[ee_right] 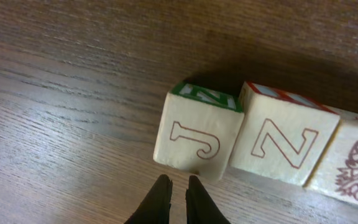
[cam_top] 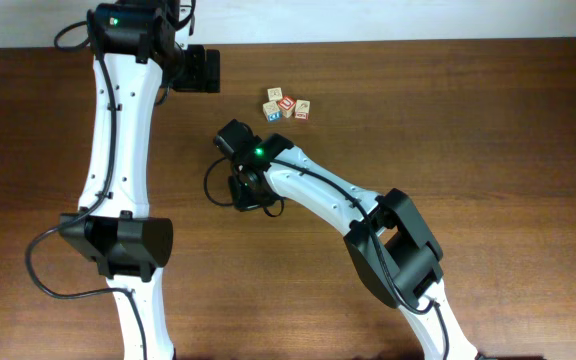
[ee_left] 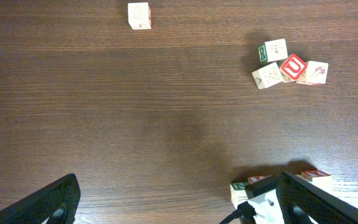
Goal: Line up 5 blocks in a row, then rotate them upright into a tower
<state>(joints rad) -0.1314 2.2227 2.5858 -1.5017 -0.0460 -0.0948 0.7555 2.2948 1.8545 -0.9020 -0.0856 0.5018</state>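
Three light-wood blocks stand in a row in the right wrist view: one with a red J and a green top [ee_right: 197, 134], one with a red Z [ee_right: 284, 146], and one with a pineapple print [ee_right: 356, 165]. My right gripper [ee_right: 178, 182] is shut with nothing in it, its tips just in front of the J block's lower edge. In the overhead view it [cam_top: 249, 188] covers that row. More printed blocks [cam_top: 286, 107] sit clustered farther back. My left gripper [ee_left: 179, 211] stands wide open and empty above bare table, at the back left [cam_top: 204, 68].
The far cluster [ee_left: 272, 50] includes a cube with a bright red top [ee_left: 293, 66]. A lone pale cube [ee_left: 139, 15] sits apart at the top of the left wrist view. The right arm's white body [ee_left: 263, 202] and three of the row's blocks [ee_left: 238, 190] show at that view's bottom edge.
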